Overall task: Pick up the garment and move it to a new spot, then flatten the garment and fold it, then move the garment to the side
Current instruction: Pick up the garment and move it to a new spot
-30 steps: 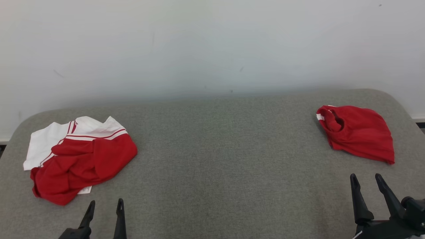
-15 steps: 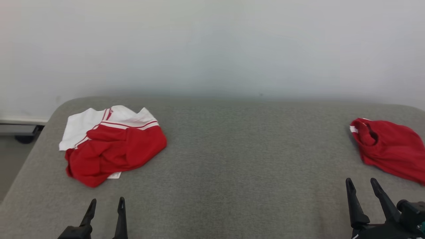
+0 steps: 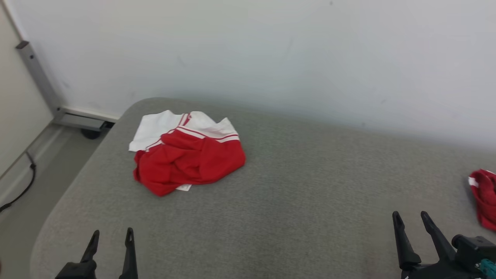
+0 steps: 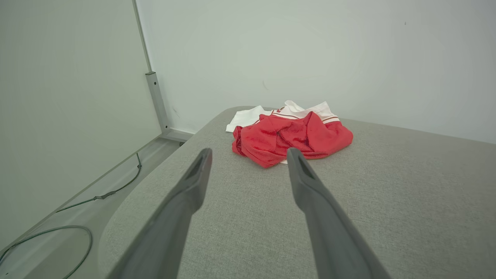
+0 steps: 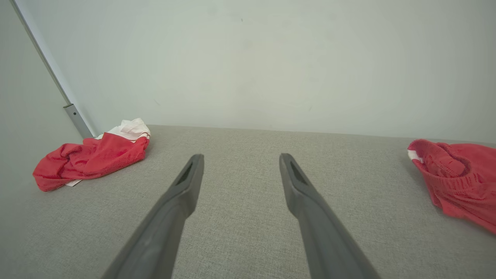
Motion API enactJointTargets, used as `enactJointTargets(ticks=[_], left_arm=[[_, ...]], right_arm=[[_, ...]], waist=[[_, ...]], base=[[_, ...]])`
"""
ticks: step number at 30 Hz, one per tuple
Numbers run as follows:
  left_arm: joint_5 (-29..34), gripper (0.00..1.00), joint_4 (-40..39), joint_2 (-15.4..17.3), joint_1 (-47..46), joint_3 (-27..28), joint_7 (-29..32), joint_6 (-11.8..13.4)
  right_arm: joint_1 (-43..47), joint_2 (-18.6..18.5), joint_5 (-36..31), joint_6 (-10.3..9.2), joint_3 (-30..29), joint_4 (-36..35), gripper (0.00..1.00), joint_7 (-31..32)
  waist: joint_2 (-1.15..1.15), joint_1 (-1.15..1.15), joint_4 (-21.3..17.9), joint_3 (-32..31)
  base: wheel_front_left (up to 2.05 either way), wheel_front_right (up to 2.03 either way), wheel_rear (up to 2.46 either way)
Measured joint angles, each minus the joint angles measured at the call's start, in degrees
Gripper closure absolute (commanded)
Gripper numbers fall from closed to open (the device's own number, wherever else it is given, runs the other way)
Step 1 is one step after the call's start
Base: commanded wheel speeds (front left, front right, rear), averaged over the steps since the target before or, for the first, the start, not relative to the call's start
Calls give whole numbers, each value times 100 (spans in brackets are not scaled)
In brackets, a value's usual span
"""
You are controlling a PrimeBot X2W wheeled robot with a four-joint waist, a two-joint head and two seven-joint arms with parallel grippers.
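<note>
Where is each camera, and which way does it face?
Head view: on the head, angled down at the table; left gripper, right gripper at bottom.
Left wrist view: left wrist, along its fingers toward the red-and-white garment.
Right wrist view: right wrist, along its fingers across the table.
Shared: all show that garment.

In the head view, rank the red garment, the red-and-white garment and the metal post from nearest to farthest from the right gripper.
1. The red garment, just right of the right gripper, at the view's right edge.
2. The red-and-white garment, across the table to the left.
3. The post, beyond the table's left end, against the wall.
</note>
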Motion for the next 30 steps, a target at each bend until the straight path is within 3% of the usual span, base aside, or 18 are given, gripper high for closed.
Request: enactJointTargets(ticks=[14,30], left_arm=[[276,0,-278,-63,284,757,149,2],[509,0,-547,-152,366,769,318,1]], right_arm=[[-508,18,-148,68,412,-48,0,330],[-856,35,-201,220,603,286,0,549]], waist=[[0,0,985,17],[0,0,1144,189]], base=[[0,0,0],[0,0,0]])
